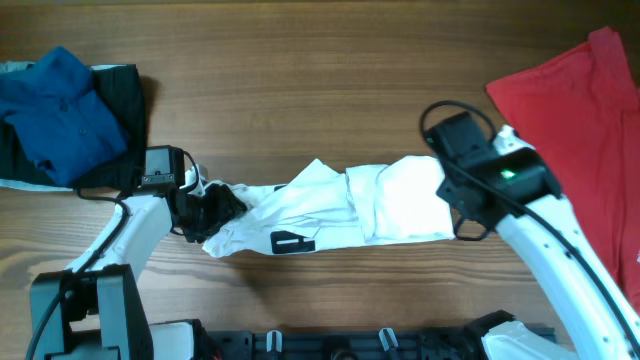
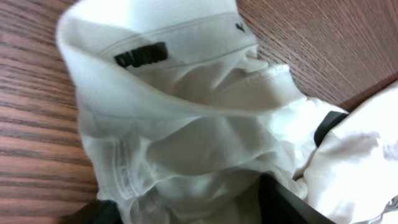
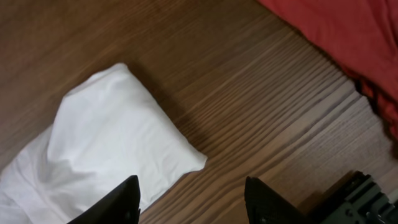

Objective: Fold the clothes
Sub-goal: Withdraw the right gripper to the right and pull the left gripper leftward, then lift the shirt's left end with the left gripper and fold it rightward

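White T-shirt (image 1: 340, 210) lies bunched in a long strip across the wooden worktop (image 1: 300, 80). The left claw (image 2: 186, 208) is closing on its left end, cloth packed between the fingers. The right claw (image 3: 191, 183) hangs half open and empty above bare wood beside the other end, near a red shirt (image 1: 580, 120).

Right gripper (image 3: 189, 200), ahead: bare table (image 3: 249, 118), passable.
Far ahead, to its right: red shirt (image 3: 336, 31) obstructs.
Left gripper (image 2: 186, 210), ahead: bunched white T-shirt (image 2: 186, 124) blocks passage.
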